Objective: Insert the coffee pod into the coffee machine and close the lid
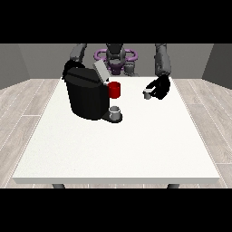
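Observation:
A black coffee machine (87,96) stands on the white table (118,145) at the view's left, its grey lid (100,70) tilted up and open. A small grey cup (115,111) sits on the machine's tray at its front. Right of the machine, the hand at the view's right (160,87) is curled round a small grey coffee pod (147,94), held just above the table. The hand at the view's left (69,67) shows only as a dark shape behind the machine's top corner.
The machine's red pod holder juts out from its right side, above the cup. The table's near edge runs along the bottom of the scene.

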Motion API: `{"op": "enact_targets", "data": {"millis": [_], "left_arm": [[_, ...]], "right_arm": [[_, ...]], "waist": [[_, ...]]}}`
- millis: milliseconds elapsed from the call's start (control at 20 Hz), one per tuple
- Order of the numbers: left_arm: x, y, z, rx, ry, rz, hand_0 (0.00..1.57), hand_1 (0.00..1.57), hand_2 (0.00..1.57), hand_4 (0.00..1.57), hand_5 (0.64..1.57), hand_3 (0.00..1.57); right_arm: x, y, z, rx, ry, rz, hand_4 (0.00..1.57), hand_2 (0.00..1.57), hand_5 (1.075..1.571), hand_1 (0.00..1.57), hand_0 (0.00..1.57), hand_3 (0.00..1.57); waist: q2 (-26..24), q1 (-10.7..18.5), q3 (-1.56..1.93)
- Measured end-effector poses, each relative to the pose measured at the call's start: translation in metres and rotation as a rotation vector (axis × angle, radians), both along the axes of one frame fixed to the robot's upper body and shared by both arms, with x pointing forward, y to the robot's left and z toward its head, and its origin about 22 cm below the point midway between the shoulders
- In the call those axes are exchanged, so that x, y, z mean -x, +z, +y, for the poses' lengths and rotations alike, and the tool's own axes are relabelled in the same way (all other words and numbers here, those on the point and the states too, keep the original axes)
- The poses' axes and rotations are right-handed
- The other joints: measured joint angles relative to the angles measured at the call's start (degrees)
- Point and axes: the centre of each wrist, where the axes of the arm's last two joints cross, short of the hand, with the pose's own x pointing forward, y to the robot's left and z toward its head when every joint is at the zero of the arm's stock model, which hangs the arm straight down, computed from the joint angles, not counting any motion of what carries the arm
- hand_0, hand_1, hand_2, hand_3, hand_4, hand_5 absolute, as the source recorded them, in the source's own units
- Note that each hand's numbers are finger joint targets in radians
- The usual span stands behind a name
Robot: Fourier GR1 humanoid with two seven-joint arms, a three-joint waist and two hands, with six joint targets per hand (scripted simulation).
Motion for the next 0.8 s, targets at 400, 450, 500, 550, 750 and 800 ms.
{"op": "enact_targets", "data": {"millis": [400, 450, 500, 550, 750, 800], "left_arm": [[-0.032, 0.058, -0.028, 0.019, -0.115, -0.036, 1.25, 1.25, 1.33, 0.57, 1.571, 1.29], [-0.035, 0.065, -0.029, 0.019, -0.123, -0.041, 1.25, 1.25, 1.33, 0.56, 1.571, 1.29], [-0.037, 0.071, -0.031, 0.018, -0.131, -0.054, 1.27, 1.27, 1.34, 0.55, 1.571, 1.29], [-0.04, 0.079, -0.033, 0.019, -0.144, -0.06, 1.25, 1.25, 1.33, 0.54, 1.571, 1.28], [-0.047, 0.1, -0.04, 0.032, -0.142, -0.079, 1.25, 1.25, 1.33, 0.54, 1.571, 1.28], [-0.05, 0.107, -0.04, 0.033, -0.137, -0.089, 1.25, 1.25, 1.33, 0.54, 1.571, 1.28]], "right_arm": [[-0.007, -0.012, 0.0, 0.005, -0.013, 0.047, 0.51, 0.0, 1.571, 0.0, 0.0, 0.0], [-0.007, -0.012, 0.0, 0.007, -0.004, 0.047, 0.44, 0.0, 1.571, 0.0, 0.0, 0.0], [-0.007, -0.013, 0.001, 0.007, 0.006, 0.047, 0.41, 0.0, 1.571, 0.0, 0.0, 0.0], [-0.007, -0.016, 0.004, 0.007, -0.002, 0.047, 0.46, 0.0, 1.571, 0.0, 0.0, 0.0], [-0.012, -0.01, 0.002, -0.001, 0.021, 0.026, 0.49, 0.0, 1.571, 0.0, 0.0, 0.0], [-0.013, -0.008, 0.005, -0.005, 0.025, 0.014, 0.48, 0.0, 1.571, 0.0, 0.0, 0.0]], "waist": [[-2.2, 0.6, 0.0], [-2.3, 0.4, 0.0], [-2.3, 0.0, 0.0], [-2.6, 0.3, 0.0], [-2.2, -0.9, 0.01], [-2.0, -1.3, 0.0]]}}
